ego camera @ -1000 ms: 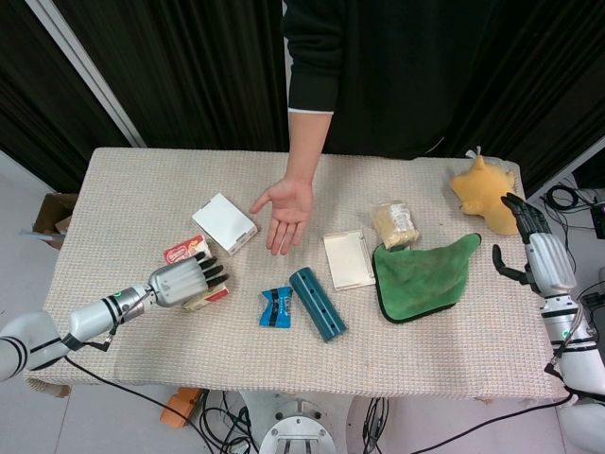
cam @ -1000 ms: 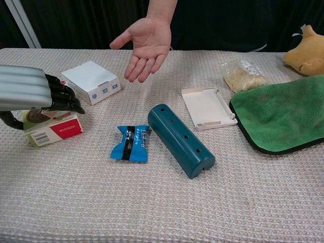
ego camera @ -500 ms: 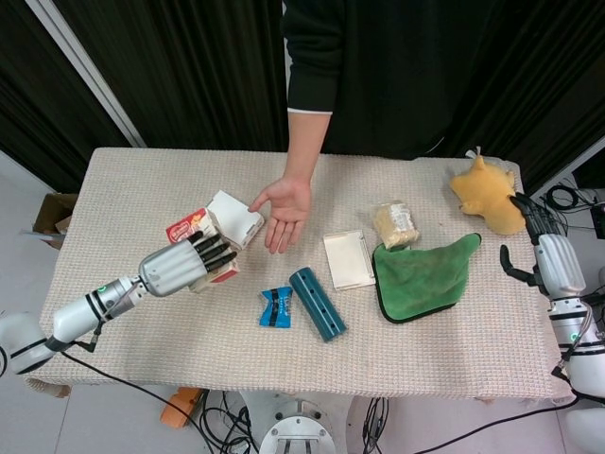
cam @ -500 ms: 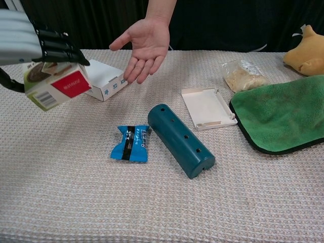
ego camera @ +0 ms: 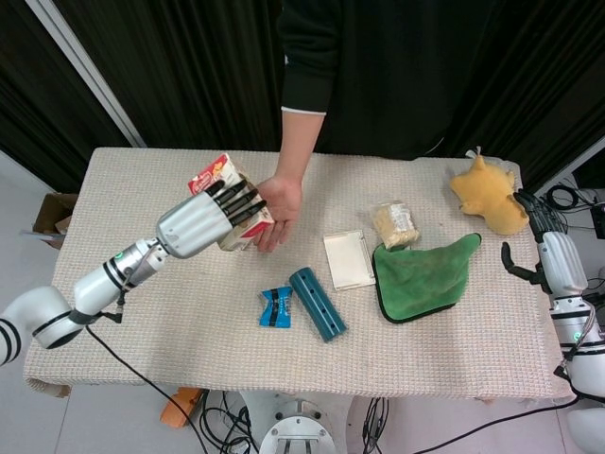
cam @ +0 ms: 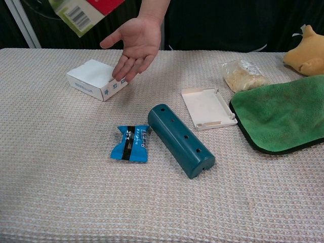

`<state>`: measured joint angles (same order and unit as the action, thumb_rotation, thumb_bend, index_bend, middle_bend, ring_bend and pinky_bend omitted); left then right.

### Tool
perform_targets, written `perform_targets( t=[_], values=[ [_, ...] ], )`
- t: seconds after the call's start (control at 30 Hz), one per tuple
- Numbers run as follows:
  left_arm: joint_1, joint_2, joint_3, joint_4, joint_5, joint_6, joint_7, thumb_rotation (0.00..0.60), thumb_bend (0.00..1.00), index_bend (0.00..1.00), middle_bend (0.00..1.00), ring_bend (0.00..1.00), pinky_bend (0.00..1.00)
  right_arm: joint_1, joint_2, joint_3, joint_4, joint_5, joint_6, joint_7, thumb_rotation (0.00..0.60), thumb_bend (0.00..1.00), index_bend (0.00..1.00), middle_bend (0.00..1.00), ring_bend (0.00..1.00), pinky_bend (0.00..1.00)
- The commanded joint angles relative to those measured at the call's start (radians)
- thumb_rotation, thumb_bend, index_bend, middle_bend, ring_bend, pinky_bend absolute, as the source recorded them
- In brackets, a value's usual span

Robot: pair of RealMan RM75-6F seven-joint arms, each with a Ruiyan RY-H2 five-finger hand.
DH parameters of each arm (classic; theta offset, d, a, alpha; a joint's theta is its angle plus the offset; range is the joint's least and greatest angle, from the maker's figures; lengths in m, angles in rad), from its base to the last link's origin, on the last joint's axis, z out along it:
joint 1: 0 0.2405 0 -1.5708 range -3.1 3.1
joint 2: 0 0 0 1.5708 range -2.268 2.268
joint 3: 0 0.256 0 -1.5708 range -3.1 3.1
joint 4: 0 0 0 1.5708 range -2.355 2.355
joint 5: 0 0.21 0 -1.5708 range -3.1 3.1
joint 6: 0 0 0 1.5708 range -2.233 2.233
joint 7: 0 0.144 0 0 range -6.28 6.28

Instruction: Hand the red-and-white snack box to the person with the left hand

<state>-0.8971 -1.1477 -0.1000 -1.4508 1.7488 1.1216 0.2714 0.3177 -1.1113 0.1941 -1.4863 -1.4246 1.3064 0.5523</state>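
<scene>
My left hand (ego camera: 203,219) grips the red-and-white snack box (ego camera: 227,201) and holds it raised above the table. In the head view the box overlaps the person's open palm (ego camera: 276,203). The chest view shows only a lower corner of the snack box (cam: 86,12) at the top edge, left of the person's palm (cam: 132,43); my left hand itself is out of that frame. At the table's far right edge my right hand (ego camera: 549,257) hangs with its fingers apart, holding nothing.
A white box (cam: 96,79) lies under the person's fingertips. Mid-table are a blue snack packet (cam: 130,144), a teal cylinder (cam: 180,139) and a white lid (cam: 208,107). To the right lie a bagged snack (cam: 243,74), a green cloth (cam: 281,112) and a yellow plush (ego camera: 485,192).
My left hand has lifted the snack box off the table and carried it up and toward the person's palm. The right hand stayed about where it was.
</scene>
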Motion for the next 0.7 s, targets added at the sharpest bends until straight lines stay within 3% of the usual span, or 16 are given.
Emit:
perform_targets(
  t=[0.03, 0.2, 0.4, 0.5, 0.53, 0.6, 0.7],
  values=[
    [-0.059, -0.091, -0.044, 0.049, -0.042, -0.059, 0.008, 0.6, 0.36, 0.63, 0.67, 0.4, 0.37, 0.001, 0.004, 0.001, 0.001, 0.0, -0.002, -0.007, 0.6, 0.46, 0.0, 0.0, 0.0, 0.04],
    [-0.098, -0.182, -0.055, 0.141, -0.087, -0.122, -0.022, 0.6, 0.39, 0.63, 0.67, 0.4, 0.37, -0.002, 0.003, 0.0, 0.01, 0.007, -0.006, 0.007, 0.6, 0.46, 0.0, 0.0, 0.0, 0.04],
    [-0.107, -0.245, -0.031, 0.246, -0.097, -0.145, -0.044, 0.6, 0.38, 0.58, 0.63, 0.4, 0.37, -0.009, 0.0, -0.003, 0.023, 0.003, -0.001, 0.017, 0.6, 0.46, 0.0, 0.0, 0.0, 0.04],
    [-0.106, -0.257, -0.012, 0.272, -0.084, -0.14, -0.04, 0.6, 0.32, 0.41, 0.5, 0.34, 0.37, -0.008, 0.002, 0.0, 0.023, 0.002, 0.002, 0.024, 0.6, 0.45, 0.0, 0.0, 0.0, 0.04],
    [-0.105, -0.259, -0.008, 0.274, -0.084, -0.141, -0.042, 0.6, 0.28, 0.3, 0.41, 0.3, 0.36, -0.008, 0.003, 0.0, 0.023, 0.001, 0.002, 0.023, 0.6, 0.45, 0.0, 0.0, 0.0, 0.04],
    [-0.104, -0.263, -0.005, 0.277, -0.083, -0.136, -0.048, 0.6, 0.25, 0.17, 0.29, 0.25, 0.35, -0.008, 0.003, -0.001, 0.022, -0.002, 0.003, 0.02, 0.6, 0.45, 0.0, 0.0, 0.0, 0.04],
    [-0.108, -0.266, 0.003, 0.282, -0.065, -0.116, -0.063, 0.6, 0.22, 0.09, 0.17, 0.2, 0.34, -0.009, 0.0, -0.001, 0.022, -0.001, 0.004, 0.015, 0.6, 0.45, 0.0, 0.0, 0.0, 0.04]
  ],
)
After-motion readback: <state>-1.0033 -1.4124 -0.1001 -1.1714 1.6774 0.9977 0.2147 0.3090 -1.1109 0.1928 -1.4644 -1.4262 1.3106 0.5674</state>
